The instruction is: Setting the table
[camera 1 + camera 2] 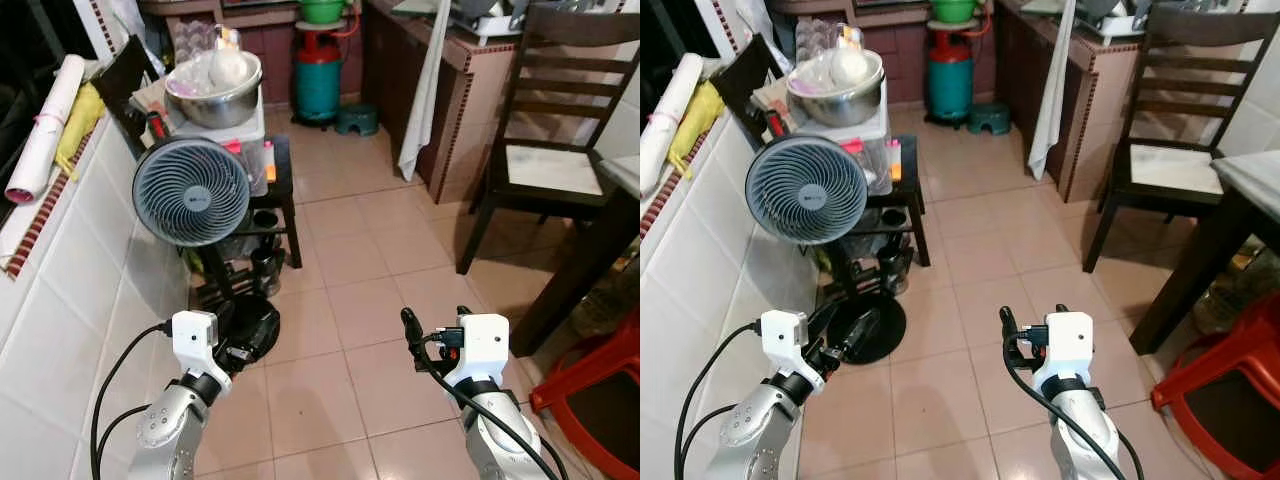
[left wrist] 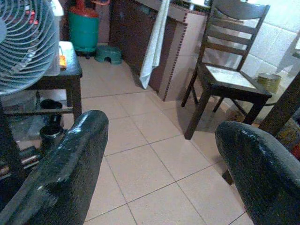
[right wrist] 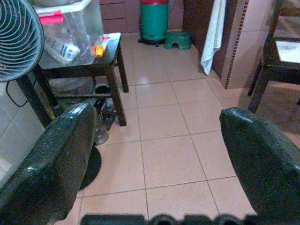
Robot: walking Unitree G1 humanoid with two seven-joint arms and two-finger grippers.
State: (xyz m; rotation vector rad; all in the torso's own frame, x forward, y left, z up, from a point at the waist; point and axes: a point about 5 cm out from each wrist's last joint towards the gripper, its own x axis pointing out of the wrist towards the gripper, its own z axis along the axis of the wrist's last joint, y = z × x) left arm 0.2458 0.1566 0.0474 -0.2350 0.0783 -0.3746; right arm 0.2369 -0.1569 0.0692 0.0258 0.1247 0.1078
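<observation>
The dining table (image 1: 622, 178) shows only as a pale-topped corner with a dark leg at the right edge. A dark wooden chair (image 1: 560, 160) with a pale seat stands beside it. Both arms are held low in front of me over the tiled floor. My left gripper (image 1: 236, 348) is near the fan's black base, and its fingers (image 2: 75, 154) stand wide apart with nothing between them. My right gripper (image 1: 436, 320) is over bare tiles, and its fingers (image 3: 65, 145) are also spread and hold nothing.
A grey fan (image 1: 190, 192) stands close on the left by the white tiled wall. Behind it a steel bowl (image 1: 213, 90) rests on a clear box on a small dark side table (image 1: 282, 180). Farther back are a green gas cylinder (image 1: 318, 75) and a hanging white towel (image 1: 425, 90). A red plastic stool (image 1: 600, 400) is at lower right.
</observation>
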